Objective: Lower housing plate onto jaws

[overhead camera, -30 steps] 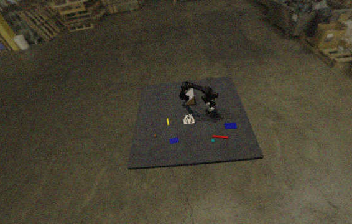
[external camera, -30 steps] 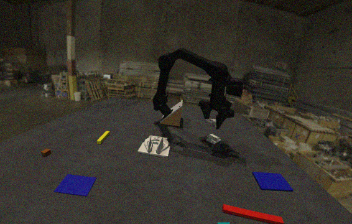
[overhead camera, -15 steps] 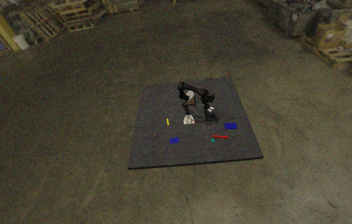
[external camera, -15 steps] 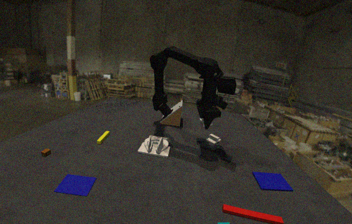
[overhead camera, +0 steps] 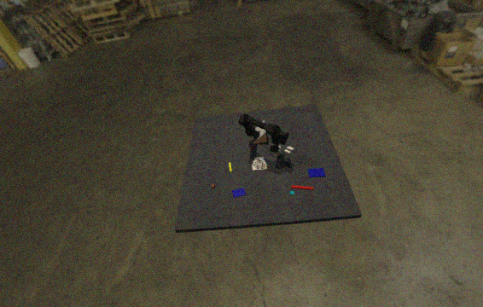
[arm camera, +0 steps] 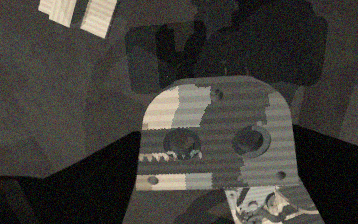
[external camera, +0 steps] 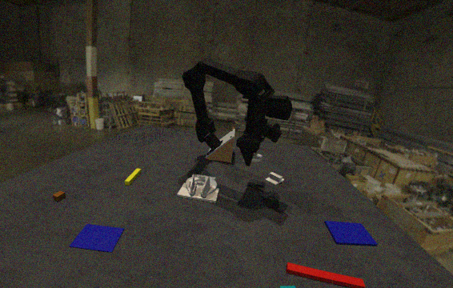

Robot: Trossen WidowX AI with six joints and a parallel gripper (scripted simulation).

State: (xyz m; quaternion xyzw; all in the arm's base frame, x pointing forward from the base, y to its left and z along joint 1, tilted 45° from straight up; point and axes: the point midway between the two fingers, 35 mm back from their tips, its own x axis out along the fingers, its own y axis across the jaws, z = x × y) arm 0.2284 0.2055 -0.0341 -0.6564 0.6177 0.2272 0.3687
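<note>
The gripper (external camera: 250, 155) (arm camera: 217, 134) is shut on the pale housing plate (arm camera: 225, 117), a rounded plate with two large holes. It holds the plate by its sides above the mat. In the exterior view, a pale part of the plate (external camera: 257, 157) shows beside the fingers. The white base with the jaws (overhead camera: 259, 164) (external camera: 198, 191) (arm camera: 252, 205) stands on the mat, left of the gripper in the top and exterior views. In the wrist view it shows partly, past the plate's lower right edge. Its pins and stubs are too small to tell.
A small pale slotted block (overhead camera: 288, 149) (external camera: 274, 178) (arm camera: 99, 17) stands right of the gripper. A brown wedge (external camera: 224, 154) with a white face stands behind the base. Blue squares (external camera: 98, 238) (external camera: 350, 233), a red bar (external camera: 324, 275), a yellow bar (external camera: 133, 176) and an orange block (external camera: 59, 196) lie around.
</note>
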